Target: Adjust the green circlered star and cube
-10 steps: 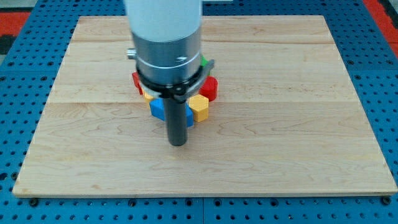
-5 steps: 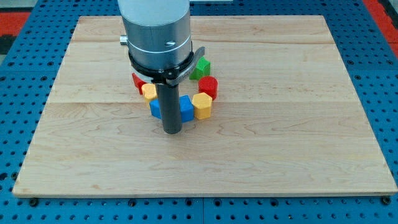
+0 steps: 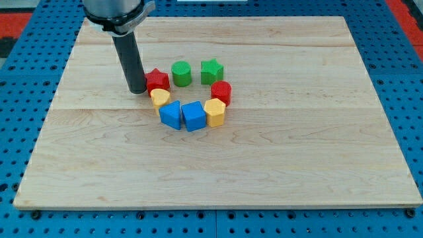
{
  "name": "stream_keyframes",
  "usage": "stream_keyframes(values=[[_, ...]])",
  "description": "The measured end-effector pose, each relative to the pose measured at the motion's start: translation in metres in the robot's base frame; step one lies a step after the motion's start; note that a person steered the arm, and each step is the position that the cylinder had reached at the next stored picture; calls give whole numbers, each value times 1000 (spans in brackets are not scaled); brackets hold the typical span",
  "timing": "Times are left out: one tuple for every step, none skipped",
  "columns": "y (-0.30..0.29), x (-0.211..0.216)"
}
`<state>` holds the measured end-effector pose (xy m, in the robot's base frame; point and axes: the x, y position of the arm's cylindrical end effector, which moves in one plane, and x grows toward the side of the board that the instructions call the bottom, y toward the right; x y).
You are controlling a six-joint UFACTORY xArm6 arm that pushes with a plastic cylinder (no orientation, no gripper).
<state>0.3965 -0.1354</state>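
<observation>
My tip (image 3: pixel 137 90) rests on the board just left of the red star (image 3: pixel 157 80), almost touching it. The green circle (image 3: pixel 181 73) stands right of the red star, at the top of a ring of blocks. A green star (image 3: pixel 211 70) is right of the circle. Two blue blocks sit at the ring's bottom: one (image 3: pixel 171 115) on the left and a blue cube (image 3: pixel 193 116) beside it. A yellow heart-like block (image 3: pixel 159 98) lies below the red star.
A red block (image 3: pixel 221 92) and a yellow hexagonal block (image 3: pixel 215 112) close the ring's right side. The wooden board (image 3: pixel 297 132) lies on a blue pegboard table (image 3: pixel 13 132).
The arm has moved from in front of the blue blocks up and to the left; my tip now sits beside the red star. The whole ring is now uncovered.
</observation>
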Motion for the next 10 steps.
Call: stream_keyframes(values=[[0, -2], [0, -2], [-7, -2], [-7, -2], [-10, -2], [-12, -2], [-17, -2], [-17, -6], [-16, -8], [-13, -8]])
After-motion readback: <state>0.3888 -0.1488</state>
